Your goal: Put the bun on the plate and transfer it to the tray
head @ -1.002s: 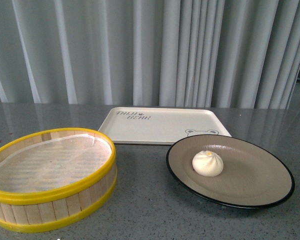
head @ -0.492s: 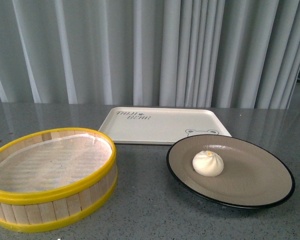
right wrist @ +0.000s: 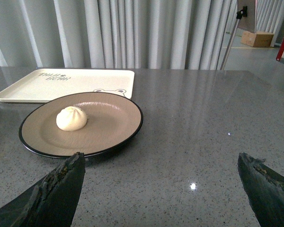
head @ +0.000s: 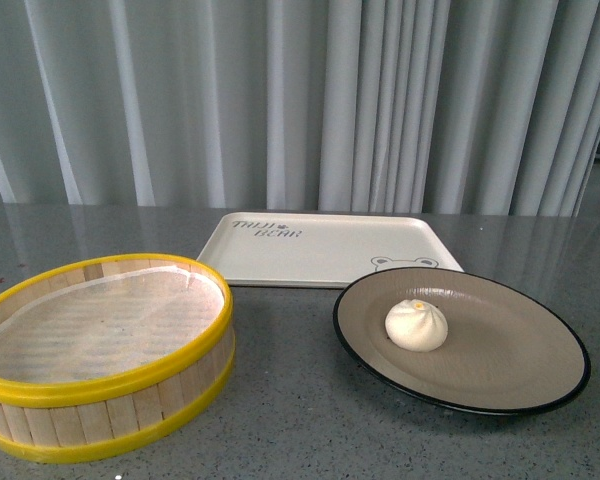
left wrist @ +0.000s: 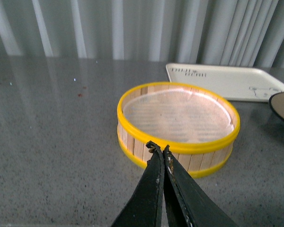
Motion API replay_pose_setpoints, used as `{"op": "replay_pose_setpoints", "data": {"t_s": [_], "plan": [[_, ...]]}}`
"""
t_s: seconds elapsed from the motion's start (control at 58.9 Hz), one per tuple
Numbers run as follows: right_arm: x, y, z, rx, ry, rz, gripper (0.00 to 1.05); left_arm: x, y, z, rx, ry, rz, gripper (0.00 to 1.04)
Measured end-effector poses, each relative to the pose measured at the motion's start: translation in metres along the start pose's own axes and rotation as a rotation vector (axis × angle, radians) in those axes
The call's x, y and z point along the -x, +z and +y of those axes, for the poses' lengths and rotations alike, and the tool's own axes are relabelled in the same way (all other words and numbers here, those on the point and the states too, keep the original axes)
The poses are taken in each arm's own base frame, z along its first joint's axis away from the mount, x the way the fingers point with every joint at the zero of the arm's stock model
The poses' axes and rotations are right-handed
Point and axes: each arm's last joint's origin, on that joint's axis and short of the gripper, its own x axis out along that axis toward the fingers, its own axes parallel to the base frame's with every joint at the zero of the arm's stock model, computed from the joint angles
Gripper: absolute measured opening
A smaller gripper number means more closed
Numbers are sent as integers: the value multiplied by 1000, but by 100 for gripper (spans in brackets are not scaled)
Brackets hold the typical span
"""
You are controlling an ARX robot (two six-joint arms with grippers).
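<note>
Both grippers are cut off by the frame: left gripper (left wrist: 159,150) pressed together, empty; right gripper (right wrist: 160,163) spread wide. The bun (head: 416,325) sits on the plate (head: 510,352), whose rim hides the tray (head: 310,255) corner.

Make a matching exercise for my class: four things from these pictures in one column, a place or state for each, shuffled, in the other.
Things: 1 bun; 2 plate; 3 tray; 4 steamer basket.
Descriptions: A paper-lined; B on the plate; C furthest back, bear face; D black-rimmed, right of the basket.
Pairs: 1-B; 2-D; 3-C; 4-A.
</note>
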Motion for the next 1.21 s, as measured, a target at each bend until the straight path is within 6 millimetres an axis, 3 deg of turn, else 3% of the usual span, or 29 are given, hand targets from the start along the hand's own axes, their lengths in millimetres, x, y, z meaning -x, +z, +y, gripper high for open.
{"op": "replay_pose_setpoints", "data": {"t_s": [0.187,0.221,0.747,1.087,1.205], "plan": [[0,0,0,0,0,0,96,0,0,0,0,0,3,4],[0,0,0,0,0,0,96,0,0,0,1,0,3,8],[0,0,0,0,0,0,96,0,0,0,-1,0,3,100],[0,0,0,0,0,0,96,0,0,0,-2,0,3,98],[-8,6,3,-58,-178,305,96,0,0,0,-2,3,3,98]]}}
